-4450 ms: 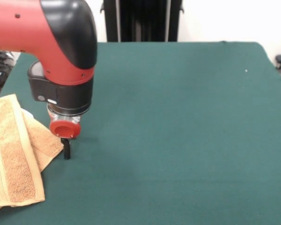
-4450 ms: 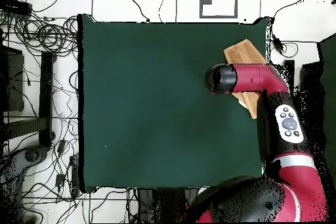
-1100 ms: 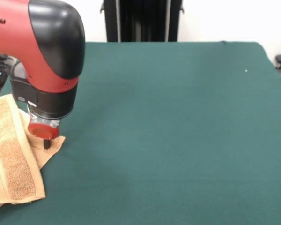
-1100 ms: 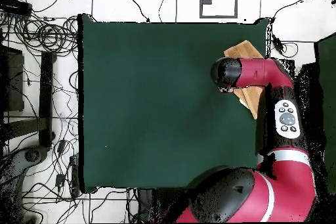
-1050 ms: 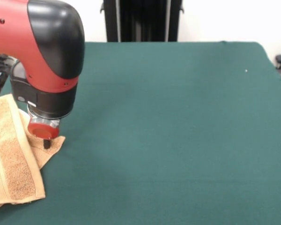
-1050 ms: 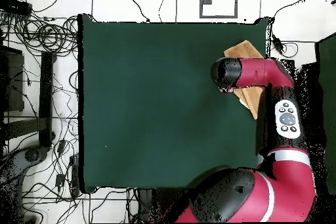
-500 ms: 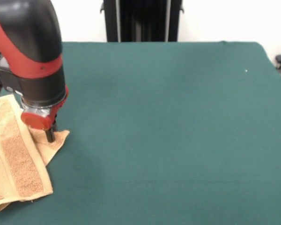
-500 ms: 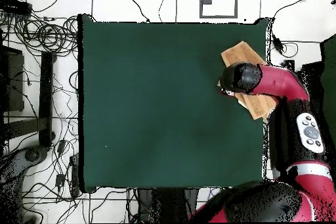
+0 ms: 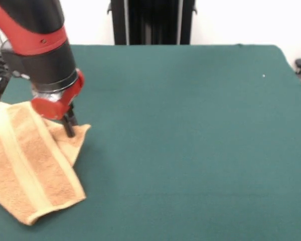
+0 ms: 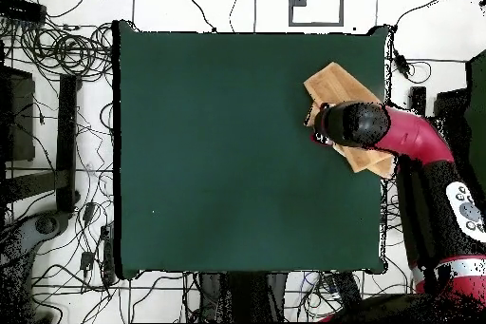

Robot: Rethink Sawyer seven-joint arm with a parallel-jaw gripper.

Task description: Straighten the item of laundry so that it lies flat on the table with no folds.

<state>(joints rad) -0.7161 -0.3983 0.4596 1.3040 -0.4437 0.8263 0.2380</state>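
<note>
The tan-orange towel point(image 9: 35, 170) lies folded over itself at the left of the green table point(image 9: 190, 125), with a pale woven band running along its top layer. My gripper point(image 9: 69, 130) comes down at a tilt and is shut on the towel's right corner, which is drawn out to a point. In the overhead view the towel point(image 10: 331, 85) lies near the table's point(image 10: 218, 149) upper right corner. There the arm's wrist point(image 10: 351, 125) covers part of it and hides the gripper.
The towel's left part reaches the table's left edge in the front view. The black pedestal point(image 9: 153, 22) stands beyond the far edge. Cables point(image 10: 57, 49) lie on the floor around the table.
The gripper moved onto the towel's corner, closed on it and pulled it toward the table's middle. The towel shifted and turned with it, and the arm now tilts.
</note>
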